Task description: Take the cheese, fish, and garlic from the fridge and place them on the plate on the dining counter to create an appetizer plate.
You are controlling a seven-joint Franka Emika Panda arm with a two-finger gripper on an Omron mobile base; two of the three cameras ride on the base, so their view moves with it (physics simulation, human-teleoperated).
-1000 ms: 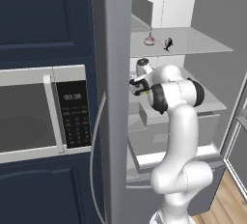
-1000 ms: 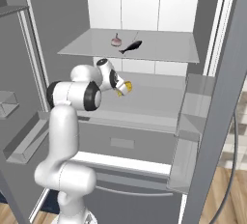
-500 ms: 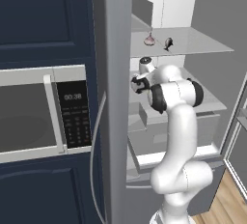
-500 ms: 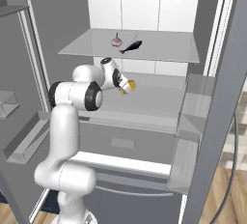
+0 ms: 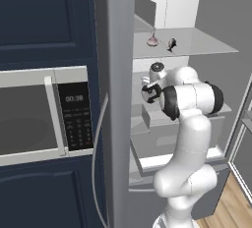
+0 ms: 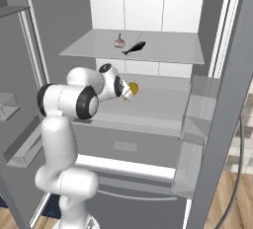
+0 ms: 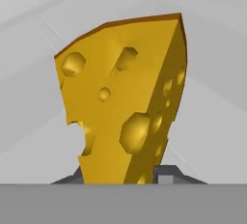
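Microwave display reads 00:38; gripper holds cheese

The garlic and fish lay side by side on the fridge's upper shelf. Below that shelf, the cheese sat between the gripper's fingers, above the lower shelf.

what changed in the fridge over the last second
The claw, shut on the cheese, has shifted slightly to the right in the right base view. Nothing was taken up or let go. The garlic and fish lie as before on the upper shelf.
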